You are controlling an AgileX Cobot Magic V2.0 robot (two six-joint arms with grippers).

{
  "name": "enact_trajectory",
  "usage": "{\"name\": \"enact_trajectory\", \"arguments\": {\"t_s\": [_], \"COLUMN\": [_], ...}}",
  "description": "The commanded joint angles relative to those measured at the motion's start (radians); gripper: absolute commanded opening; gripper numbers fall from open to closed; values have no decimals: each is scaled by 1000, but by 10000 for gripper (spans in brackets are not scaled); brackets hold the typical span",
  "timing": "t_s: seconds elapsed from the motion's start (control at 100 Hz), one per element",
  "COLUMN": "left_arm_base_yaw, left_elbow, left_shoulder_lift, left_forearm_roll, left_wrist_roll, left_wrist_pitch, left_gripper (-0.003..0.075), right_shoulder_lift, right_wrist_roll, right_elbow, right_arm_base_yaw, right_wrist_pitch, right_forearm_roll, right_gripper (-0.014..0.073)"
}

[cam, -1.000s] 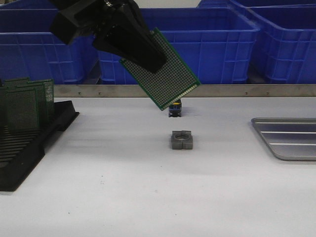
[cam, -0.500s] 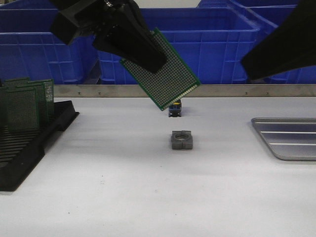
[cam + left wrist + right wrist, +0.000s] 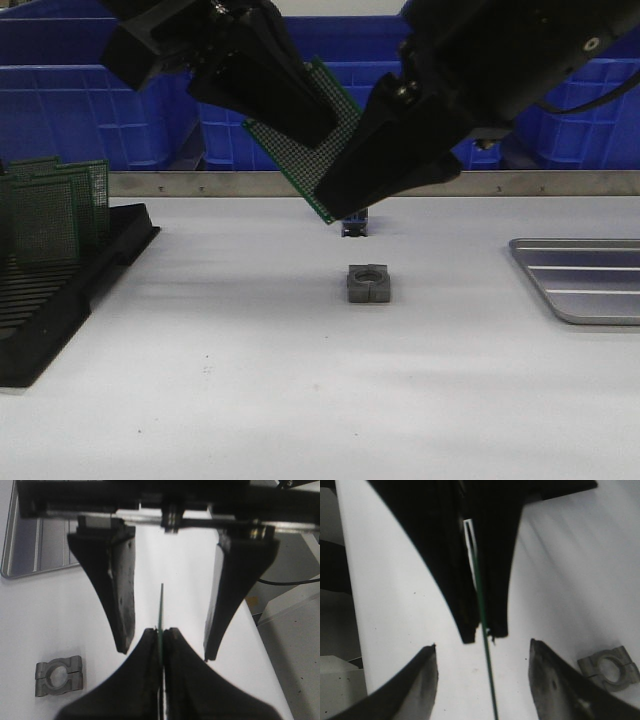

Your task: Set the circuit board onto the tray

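Circuit board (image 3: pixel 310 150), thin, stiff and light, hangs tilted upper centre of my front view, pinched by my left gripper (image 3: pixel 161 635), while my right gripper (image 3: pixel 482 655) straddles its free edge, jaws apart.

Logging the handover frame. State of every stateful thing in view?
circuit board: held in the air, tilted, above the table
left gripper: shut on circuit board
right gripper: open, fingers on either side of the board's edge, not clamped
tray: on the table at the right, nothing in the visible part
black slotted rack: holding several upright boards
grey clamp block: lying flat on the table, untouched
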Motion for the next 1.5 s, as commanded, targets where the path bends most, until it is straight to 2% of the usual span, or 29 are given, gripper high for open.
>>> {"name": "enact_trajectory", "arguments": {"t_s": [0.0, 0.04, 0.2, 0.31, 0.48, 0.55, 0.7, 0.9, 1.06, 1.2, 1.32, 1.49], "left_arm_base_yaw": [-9, -9, -9, -9, -7, -3, 46, 117, 125, 125, 125, 125], "left_elbow": [-33, -33, -33, -33, -33, -33, -51, -57, -57, -57, -57, -57], "left_shoulder_lift": [-43, -43, -43, -43, -43, -43, -45, -45, -45, -45, -45, -45], "left_forearm_roll": [-72, -72, -72, -72, -72, -72, -72, -86, -86, -86, -86, -86], "left_wrist_roll": [-2, -2, -2, -2, -2, -2, -6, -6, -6, -6, -6, -6], "left_wrist_pitch": [14, 14, 14, 14, 8, 4, 4, 4, 4, 4, 4, 8], "left_gripper": [-20, -20, 4, 114, 396, 452, 461, 461, 460, 460, 460, 460], "right_shoulder_lift": [-3, -1, 1, 1, 1, 1, 2, 20, 109, 209, 265, 290], "right_wrist_roll": [-14, -14, -14, -14, -10, 16, 151, 324, 346, 346, 346, 345], "right_elbow": [-47, -48, -48, -48, -48, -47, -47, -45, -45, -45, -47, -49], "right_arm_base_yaw": [1, 1, 1, 1, 0, -7, -78, -303, -479, -581, -635, -651], "right_wrist_pitch": [17, 13, 11, 16, 47, 63, 88, 100, 98, 103, 98, 75], "right_forearm_roll": [46, 53, 54, 54, 54, 54, 53, 50, 50, 50, 50, 24], "right_gripper": [303, 193, -130, -114, -114, -114, -114, -114, -114, -114, -113, -92]}}
